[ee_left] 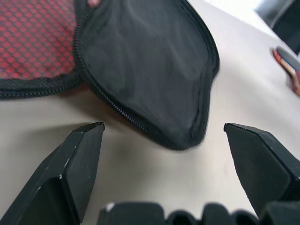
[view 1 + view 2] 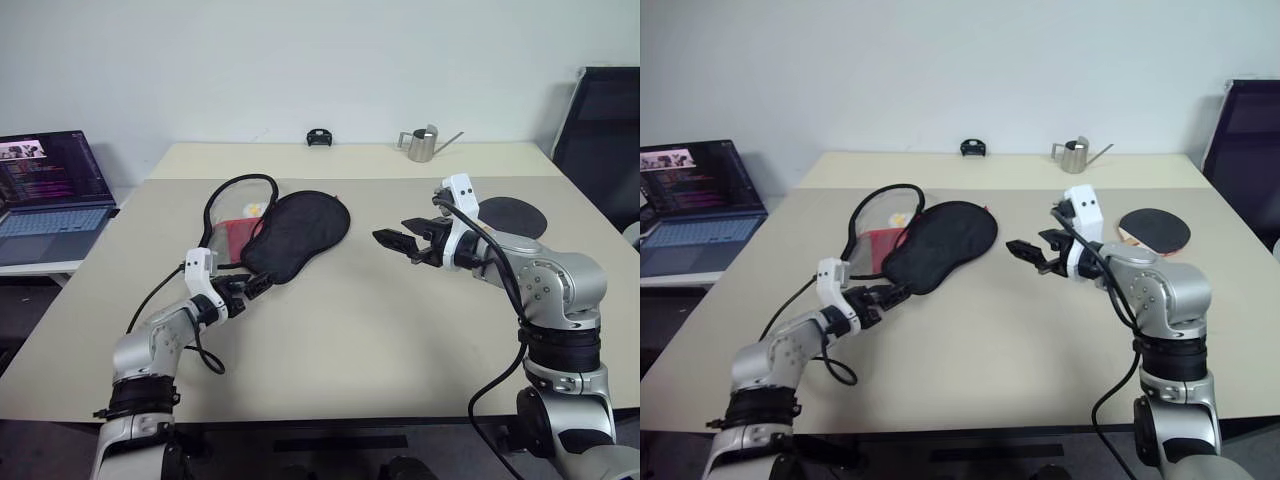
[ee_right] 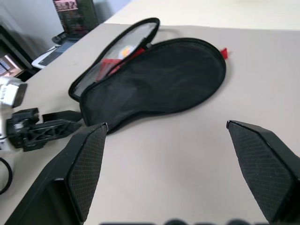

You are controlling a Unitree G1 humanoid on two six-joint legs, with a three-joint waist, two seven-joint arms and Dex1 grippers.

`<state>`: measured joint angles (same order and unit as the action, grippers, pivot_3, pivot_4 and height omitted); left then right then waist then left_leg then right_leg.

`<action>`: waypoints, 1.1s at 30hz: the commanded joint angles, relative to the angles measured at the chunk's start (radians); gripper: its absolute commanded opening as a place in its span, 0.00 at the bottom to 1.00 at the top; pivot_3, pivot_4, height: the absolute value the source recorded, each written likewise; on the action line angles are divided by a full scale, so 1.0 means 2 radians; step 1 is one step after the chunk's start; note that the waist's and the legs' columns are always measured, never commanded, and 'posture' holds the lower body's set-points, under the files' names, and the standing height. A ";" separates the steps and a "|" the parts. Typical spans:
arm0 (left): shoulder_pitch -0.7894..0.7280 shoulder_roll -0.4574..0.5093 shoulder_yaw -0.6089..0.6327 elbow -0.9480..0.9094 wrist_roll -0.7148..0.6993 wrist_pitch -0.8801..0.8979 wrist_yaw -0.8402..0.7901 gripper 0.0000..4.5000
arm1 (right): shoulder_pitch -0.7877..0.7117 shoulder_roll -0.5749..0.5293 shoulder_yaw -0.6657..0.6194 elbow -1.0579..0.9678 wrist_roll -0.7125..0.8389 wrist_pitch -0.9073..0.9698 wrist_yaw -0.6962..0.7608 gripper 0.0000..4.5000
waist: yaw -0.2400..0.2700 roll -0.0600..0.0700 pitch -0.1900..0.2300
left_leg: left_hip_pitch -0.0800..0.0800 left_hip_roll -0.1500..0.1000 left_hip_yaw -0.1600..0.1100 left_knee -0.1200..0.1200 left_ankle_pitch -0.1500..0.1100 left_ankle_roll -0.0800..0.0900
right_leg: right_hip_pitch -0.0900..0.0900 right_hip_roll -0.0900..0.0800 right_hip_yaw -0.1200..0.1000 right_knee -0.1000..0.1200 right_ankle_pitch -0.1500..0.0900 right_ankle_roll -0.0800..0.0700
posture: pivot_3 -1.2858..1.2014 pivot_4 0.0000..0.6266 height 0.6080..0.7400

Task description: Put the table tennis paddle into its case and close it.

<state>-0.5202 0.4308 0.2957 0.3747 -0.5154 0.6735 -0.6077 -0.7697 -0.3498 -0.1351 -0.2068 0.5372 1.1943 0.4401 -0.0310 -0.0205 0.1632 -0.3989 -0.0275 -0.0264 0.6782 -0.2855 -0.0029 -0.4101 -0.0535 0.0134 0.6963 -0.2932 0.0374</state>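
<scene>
The case point(image 2: 296, 232) lies unzipped left of the table's centre, its black half flat and its narrow end toward me, with the red panel point(image 2: 236, 236) and raised zip rim beside it. Red mesh lining point(image 1: 33, 37) shows inside. My left gripper point(image 2: 258, 284) is open just short of the case's narrow end point(image 1: 159, 93), low over the table and touching nothing. My right gripper point(image 2: 395, 240) is open and empty, hovering above the table to the right of the case point(image 3: 154, 84). The table tennis paddle point(image 2: 1155, 228) lies flat at the far right, behind my right arm.
An open laptop point(image 2: 50, 195) sits on a side desk at the left. At the table's far edge stand a metal watering can point(image 2: 425, 143) and a small black object point(image 2: 319, 137). A black chair point(image 2: 605, 140) is at the far right corner.
</scene>
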 commanded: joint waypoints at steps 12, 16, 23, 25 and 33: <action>-0.097 -0.029 0.000 0.108 0.008 -0.008 0.007 1.00 | 0.004 -0.118 0.004 -0.104 0.120 -0.022 0.159 0.99 | 0.002 0.000 0.000 | 0.000 0.000 -0.001 0.000 0.000 0.000 | 0.002 0.000 -0.001 -0.003 0.000 0.000 | 0.52 0.24 1.00; -0.106 -0.037 0.002 0.119 0.005 -0.009 0.005 1.00 | 0.005 -0.126 0.003 -0.101 0.123 -0.030 0.155 0.99 | 0.003 0.000 0.000 | 0.000 0.000 -0.001 0.000 0.000 0.000 | 0.002 0.000 -0.002 -0.003 0.000 0.000 | 0.52 0.24 1.00; -0.103 -0.062 0.000 0.074 -0.017 0.026 0.008 0.64 | 0.011 -0.127 0.001 -0.102 0.126 -0.038 0.144 1.00 | 0.003 -0.001 0.000 | -0.001 0.000 -0.001 0.000 0.000 0.000 | 0.002 0.000 -0.002 -0.004 0.000 0.000 | 0.52 0.24 1.00; -0.097 -0.075 -0.001 0.042 -0.025 0.046 0.018 0.48 | 0.013 -0.130 0.000 -0.102 0.126 -0.039 0.144 1.00 | 0.003 -0.001 0.000 | -0.001 0.000 -0.001 0.000 0.000 0.000 | 0.002 0.000 -0.002 -0.004 0.000 0.000 | 0.52 0.24 1.00; -0.108 -0.121 -0.027 -0.015 -0.040 0.087 0.028 0.01 | 0.017 -0.140 -0.002 -0.100 0.129 -0.044 0.145 1.00 | 0.003 -0.001 0.000 | -0.001 0.000 -0.001 0.000 0.000 0.000 | 0.002 0.000 -0.002 -0.005 0.000 0.000 | 0.52 0.24 1.00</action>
<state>-0.7082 0.1947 0.2551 0.3790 -0.5803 0.8454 -0.5464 -0.7316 -0.6154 -0.1159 -0.3868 0.7708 1.1287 0.7262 -0.0245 -0.0220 0.1637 -0.4011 -0.0278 -0.0292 0.6778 -0.2854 -0.0032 -0.4066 -0.0539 0.0103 0.6862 -0.2930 0.0376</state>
